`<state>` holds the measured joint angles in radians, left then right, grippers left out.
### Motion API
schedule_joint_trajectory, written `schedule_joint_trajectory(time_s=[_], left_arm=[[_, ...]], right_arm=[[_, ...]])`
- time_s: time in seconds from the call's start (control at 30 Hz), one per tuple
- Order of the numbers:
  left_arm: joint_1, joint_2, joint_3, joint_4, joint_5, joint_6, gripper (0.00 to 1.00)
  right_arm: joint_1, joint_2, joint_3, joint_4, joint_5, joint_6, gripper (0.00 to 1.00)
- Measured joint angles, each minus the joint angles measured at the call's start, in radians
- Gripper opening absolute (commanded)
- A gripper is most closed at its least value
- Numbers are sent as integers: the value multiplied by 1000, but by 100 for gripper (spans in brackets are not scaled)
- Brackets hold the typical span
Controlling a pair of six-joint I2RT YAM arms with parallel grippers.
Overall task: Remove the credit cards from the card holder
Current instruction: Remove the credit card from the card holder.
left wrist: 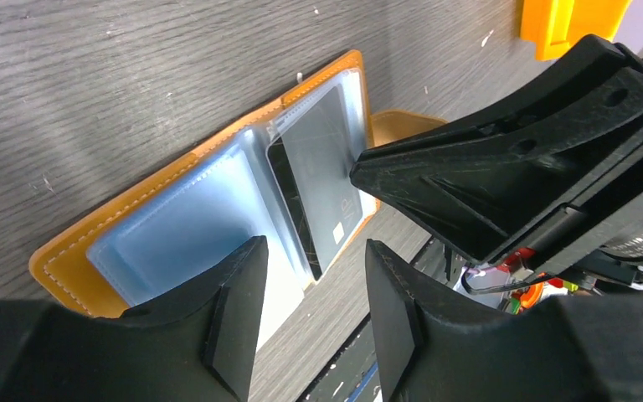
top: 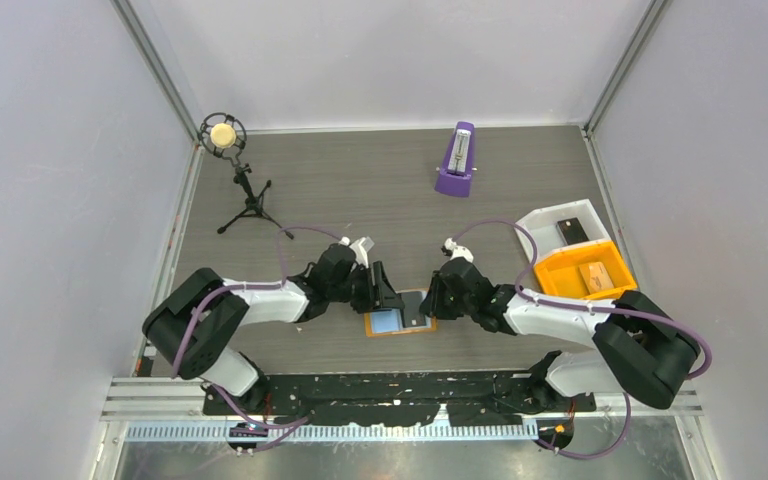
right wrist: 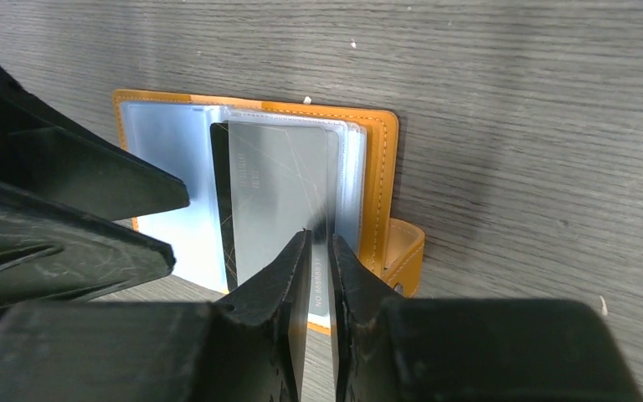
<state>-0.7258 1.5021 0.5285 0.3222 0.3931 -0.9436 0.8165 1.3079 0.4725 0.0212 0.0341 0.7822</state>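
The orange card holder (top: 400,322) (left wrist: 67,260) (right wrist: 381,167) lies open and flat on the table between my two grippers. Its left side shows only a light blue pocket. On the right side a grey card (left wrist: 322,159) (right wrist: 276,184) lies over a black card (left wrist: 289,209) (right wrist: 219,193). My left gripper (top: 385,290) (left wrist: 314,268) hovers open over the holder's middle with nothing between its fingers. My right gripper (top: 428,300) (right wrist: 318,239) is all but shut, only a thin slit showing, its tips down on the grey card's near right part.
A purple metronome (top: 456,160) stands at the back. A microphone on a tripod (top: 225,135) is at the back left. A white bin (top: 560,225) and an orange bin (top: 582,272) sit at the right, close to my right arm.
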Motion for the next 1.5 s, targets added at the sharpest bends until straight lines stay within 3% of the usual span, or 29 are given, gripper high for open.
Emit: schedule_joint_trajectory(time_s=[0.57, 1.17, 1.5], left_arm=[[-16, 96, -2, 117, 2, -71, 31], [-12, 113, -19, 159, -13, -123, 34], [7, 183, -67, 338, 16, -213, 23]], right_arm=[[0, 0, -24, 50, -8, 16, 17], [-2, 6, -35, 78, -13, 29, 10], [-3, 8, -38, 84, -14, 32, 9]])
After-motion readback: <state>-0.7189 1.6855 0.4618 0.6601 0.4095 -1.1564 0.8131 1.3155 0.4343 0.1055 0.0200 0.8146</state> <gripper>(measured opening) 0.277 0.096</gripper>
